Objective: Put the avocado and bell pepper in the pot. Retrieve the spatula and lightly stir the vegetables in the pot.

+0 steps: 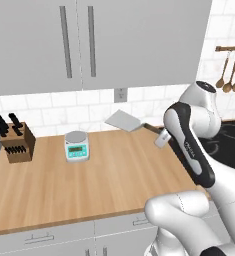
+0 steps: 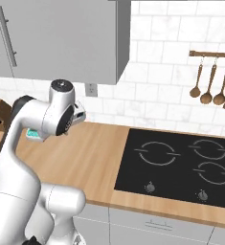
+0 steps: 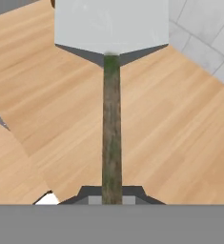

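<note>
Gripping spatula [image 3: 111, 43] handle, gripper [image 3: 111, 198] above counter [image 1: 114, 175]

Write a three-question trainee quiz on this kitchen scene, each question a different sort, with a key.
1. True or false: the hand is shut on the spatula.
2. Multiple choice: what stands on the wooden counter beside the knife block? A) a toaster B) a kitchen scale C) a kettle
3. Fill in: the wooden spoons hang on the wall above the ____.

Key:
1. True: the hand view shows the dark handle running from between the fingers up to the light-grey blade.
2. B
3. The black stovetop.
</note>
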